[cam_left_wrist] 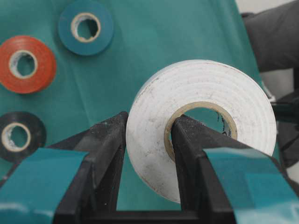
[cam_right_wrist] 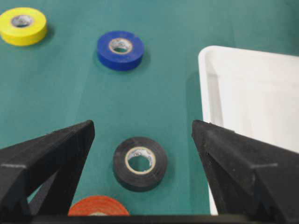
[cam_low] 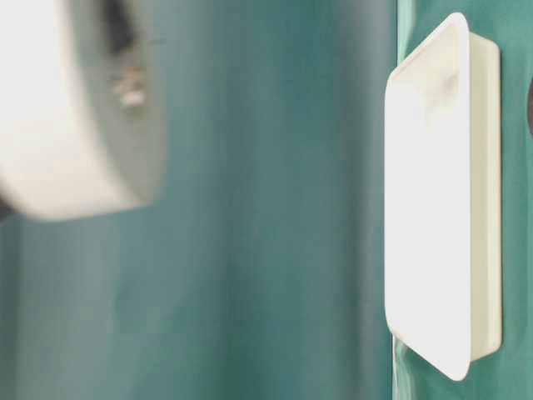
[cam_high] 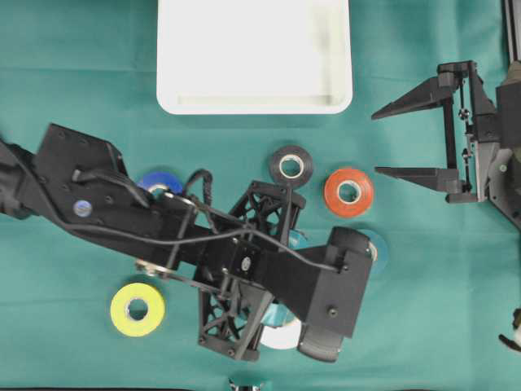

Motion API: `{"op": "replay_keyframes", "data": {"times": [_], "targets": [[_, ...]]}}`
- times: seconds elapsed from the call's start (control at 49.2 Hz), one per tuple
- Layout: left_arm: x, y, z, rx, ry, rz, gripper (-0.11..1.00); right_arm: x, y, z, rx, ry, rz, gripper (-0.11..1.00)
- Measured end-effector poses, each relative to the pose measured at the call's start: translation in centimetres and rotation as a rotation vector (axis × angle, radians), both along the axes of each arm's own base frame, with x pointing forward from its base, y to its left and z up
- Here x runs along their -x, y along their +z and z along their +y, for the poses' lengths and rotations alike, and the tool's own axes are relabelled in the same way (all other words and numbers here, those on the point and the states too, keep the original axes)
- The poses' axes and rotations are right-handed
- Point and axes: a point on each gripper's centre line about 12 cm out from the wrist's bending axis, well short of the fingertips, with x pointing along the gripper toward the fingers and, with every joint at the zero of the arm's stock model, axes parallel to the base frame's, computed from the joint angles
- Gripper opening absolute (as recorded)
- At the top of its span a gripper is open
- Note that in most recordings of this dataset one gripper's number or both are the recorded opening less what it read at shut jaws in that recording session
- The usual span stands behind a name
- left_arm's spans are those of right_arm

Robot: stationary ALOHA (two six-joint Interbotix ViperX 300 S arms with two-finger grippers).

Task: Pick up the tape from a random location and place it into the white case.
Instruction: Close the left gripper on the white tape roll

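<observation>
Left tool (cam_left_wrist: 148, 154) clamped on the white tape roll (cam_left_wrist: 205, 107): one finger through the core, the other on the outer face, wall pinched between. The roll looks clear of the green tabletop (cam_high: 423, 326) in the left wrist view; in the overhead view only a sliver of white (cam_high: 281, 336) shows under the arm, near the bottom edge. Right tool (cam_high: 411, 138) jaws wide apart, holding nothing, parked at the right side, level with the orange roll (cam_high: 348, 191).

White case (cam_high: 254, 104) sits at top centre, empty as far as seen, well apart from the held roll. Loose on the cloth: black roll (cam_high: 291, 166), orange roll, blue roll (cam_high: 159, 182) half under the arm, yellow roll (cam_high: 137, 309), teal roll (cam_left_wrist: 86, 27).

Step, as I judge it: grasp done, lift/carry phase. Next move calls for carrying the roll up over the black roll, clearing the case's near rim, then opening above the floor of the case. Risk: the roll hanging on the inner finger at release.
</observation>
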Motion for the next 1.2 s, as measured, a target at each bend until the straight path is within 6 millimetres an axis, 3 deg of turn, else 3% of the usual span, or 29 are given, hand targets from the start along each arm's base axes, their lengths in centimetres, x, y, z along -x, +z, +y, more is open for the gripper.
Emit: {"op": "replay_keyframes", "data": {"times": [0.203,1.199], "targets": [[0.3,1.4,0.1,0.001,0.003,0.002,0.26,0.0,0.0,0.0,0.000,0.000,0.000,0.92],[0.3,1.4,0.1,0.001,0.003,0.003,0.26,0.0,0.0,0.1,-0.001,0.004,0.002,0.92]]}}
